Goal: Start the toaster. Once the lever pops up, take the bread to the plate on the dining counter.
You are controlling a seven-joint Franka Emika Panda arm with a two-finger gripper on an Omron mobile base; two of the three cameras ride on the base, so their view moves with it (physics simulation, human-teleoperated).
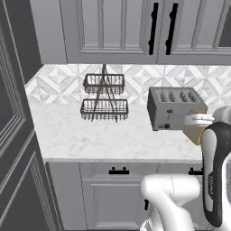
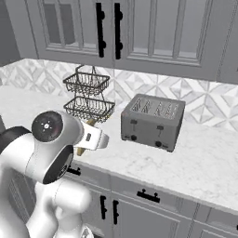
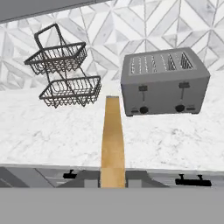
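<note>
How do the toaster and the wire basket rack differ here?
The toaster is a solid, closed grey metal box; the wire basket rack is dark open mesh you can see through. The toaster is low and wide, while the rack stacks two tiers under a tall handle. Both stand on the marble counter against the patterned backsplash.

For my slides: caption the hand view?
Bread held edge-on by the tool, in front of the toaster and wire basket rack.

Arm raised, elbow bent; pincer (image 3: 113, 186) level, clamped edgewise on bread (image 3: 112, 140).
</note>
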